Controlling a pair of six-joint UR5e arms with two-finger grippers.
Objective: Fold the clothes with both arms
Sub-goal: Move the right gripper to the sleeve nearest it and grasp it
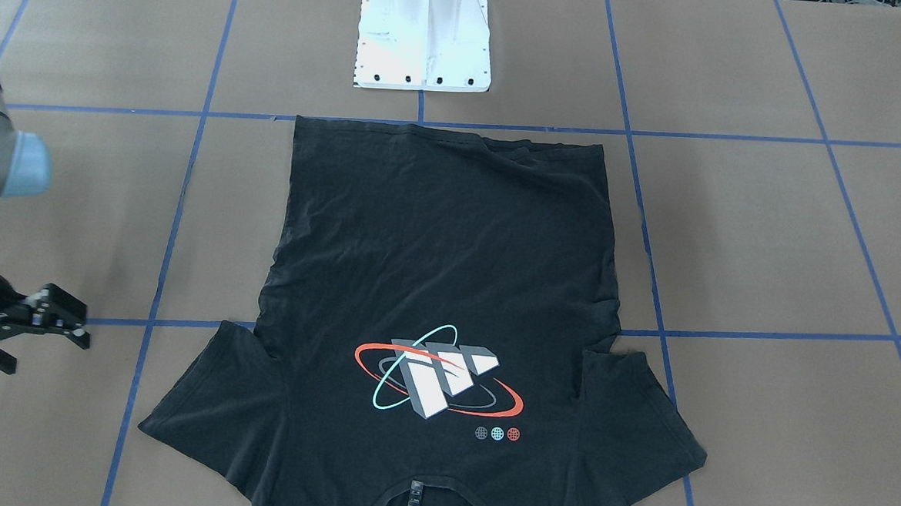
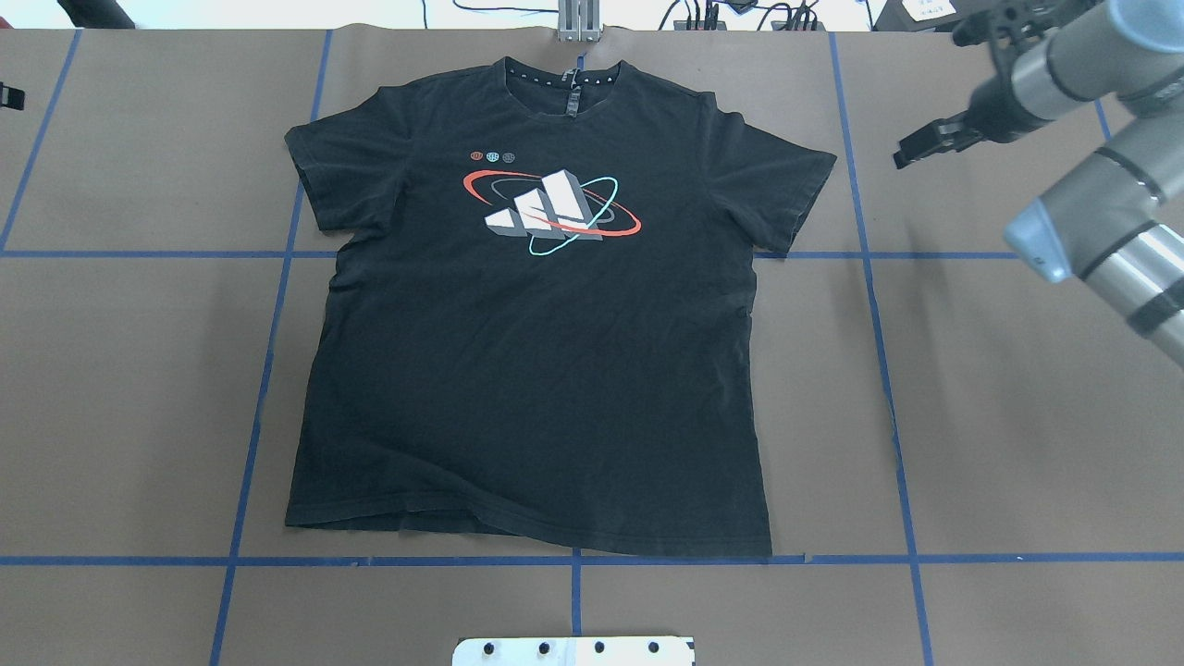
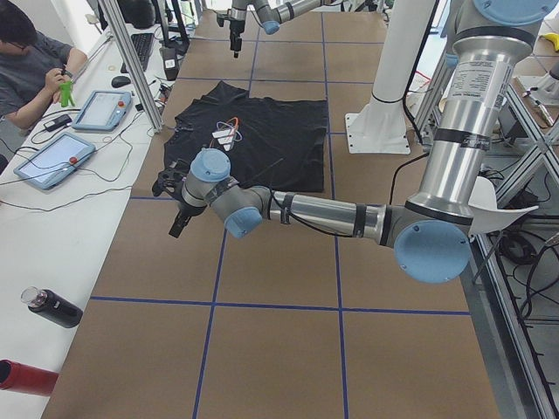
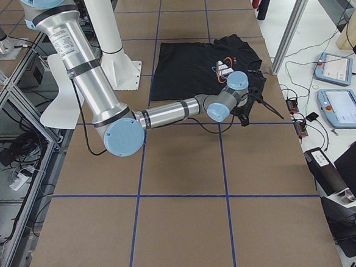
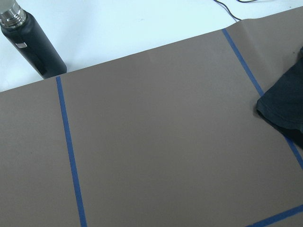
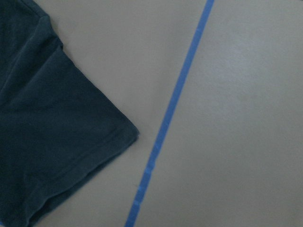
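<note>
The black T-shirt [image 2: 536, 351] lies flat on the brown table with its print [image 2: 550, 211] facing up and its collar away from the robot; it also shows in the front view [image 1: 435, 244]. My right gripper [image 1: 37, 343] is open and empty, apart from the shirt, hovering beside its sleeve [image 6: 47, 132]; it also shows in the overhead view [image 2: 916, 148]. My left gripper [image 3: 175, 205] hangs beyond the other sleeve [image 5: 284, 109]. Only its edge shows in the overhead view [image 2: 9, 95], but its jaws are open.
The white pedestal base [image 1: 423, 43] stands behind the shirt's hem. Blue tape lines [image 2: 573, 560] grid the table. A black bottle [image 5: 33, 42], tablets [image 3: 52, 157] and a seated person [image 3: 26, 70] are at the side bench past the table's far edge.
</note>
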